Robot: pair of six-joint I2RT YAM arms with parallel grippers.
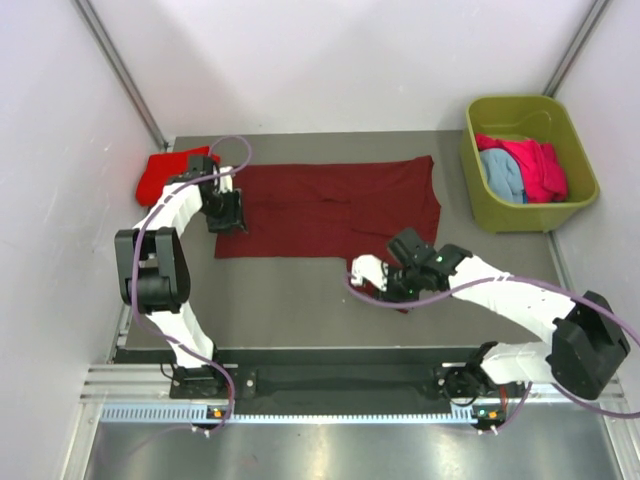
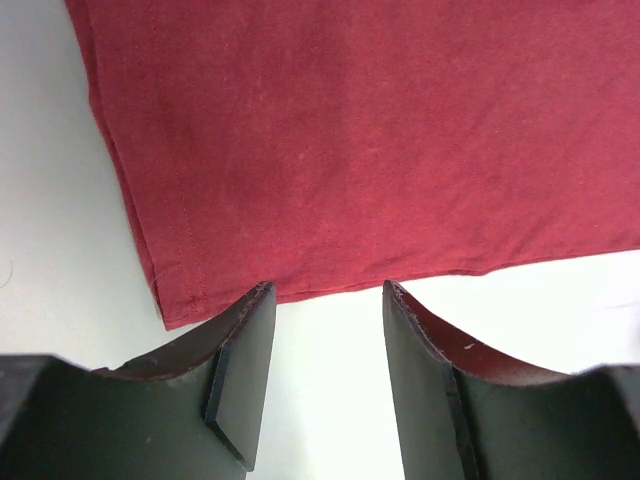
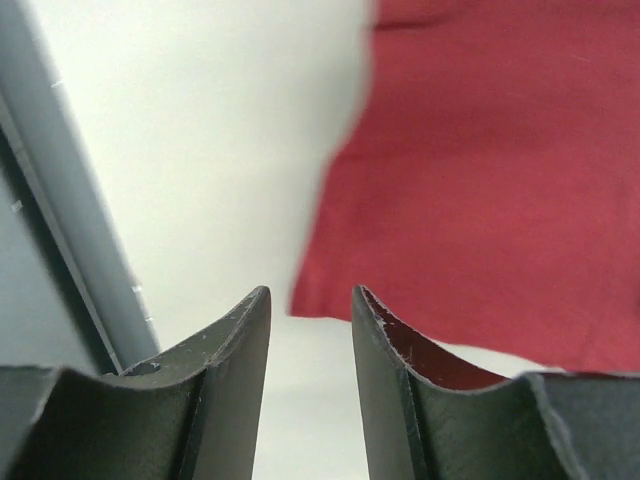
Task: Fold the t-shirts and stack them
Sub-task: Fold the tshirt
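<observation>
The right end effector (image 3: 310, 300), jaws apart and empty, should bite the cloth edge squarely; the left end effector (image 2: 325, 295), likewise apart, the hem just ahead. The maroon t-shirt (image 1: 330, 210) lies spread on the counter (image 1: 300, 310).

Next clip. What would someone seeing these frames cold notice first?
The dark maroon t-shirt lies spread flat across the middle of the table, with the left gripper open at its left end and the right gripper open by its near edge. Next comes the olive-green tub in the far right corner, holding a pink shirt and a light blue shirt. A bright red shirt lies at the far left.
</observation>
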